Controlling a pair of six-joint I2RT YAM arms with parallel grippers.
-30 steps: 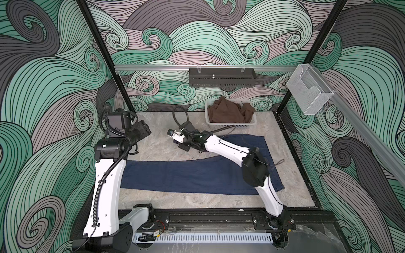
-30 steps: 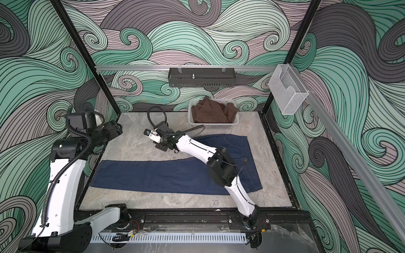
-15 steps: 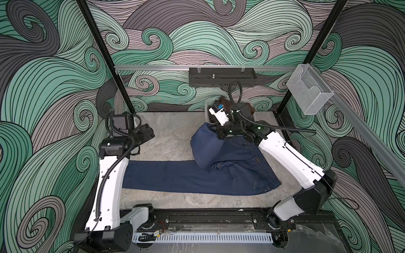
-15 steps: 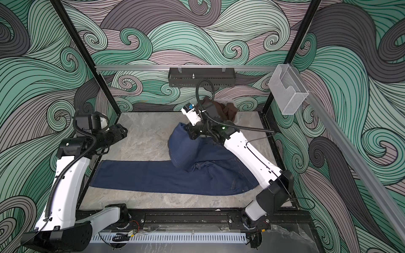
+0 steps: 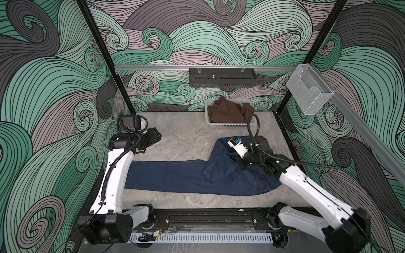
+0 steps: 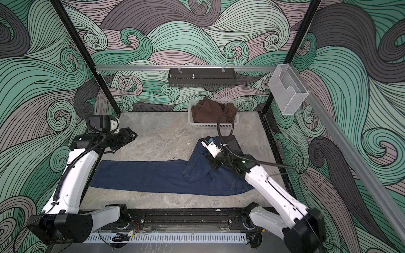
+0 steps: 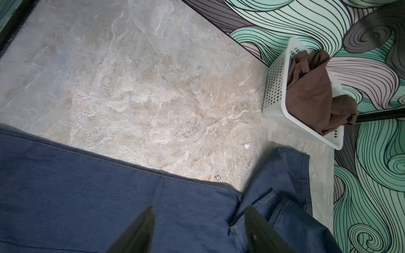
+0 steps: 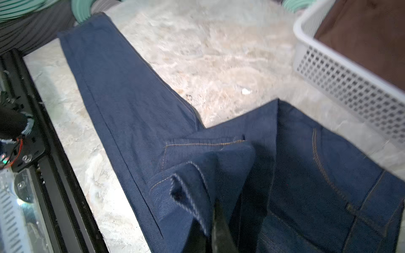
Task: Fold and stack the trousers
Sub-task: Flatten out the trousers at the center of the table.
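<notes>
From above, in both top views: dark blue trousers (image 5: 175, 177) (image 6: 142, 175) laid long across the near half of the table (image 5: 186, 135). One leg flat, pointing toward the left arm's side. Another part doubled back over the wide end in a raised, rumpled flap. On that flap, the right gripper (image 5: 239, 163) (image 6: 213, 165), closed tight on the denim and low over the pile. At the far left of the table, the left gripper (image 5: 158, 137) (image 6: 133, 134), raised, well apart from the trousers, holding nothing. By the back wall, a white basket (image 5: 228, 126) with brown cloth (image 5: 225, 111) inside, near the folded end.

Through the left wrist camera: two dark fingers (image 7: 140, 232) spread wide, nothing between them. Below, trousers and bare table. Beyond, the basket.

Through the right wrist camera, somewhat blurred: fingers (image 8: 219, 230) pressed together on a stitched hem of the trousers, bunched into a small loop. Flat leg stretching away beside the black rail (image 8: 54, 175). Basket close by.
</notes>
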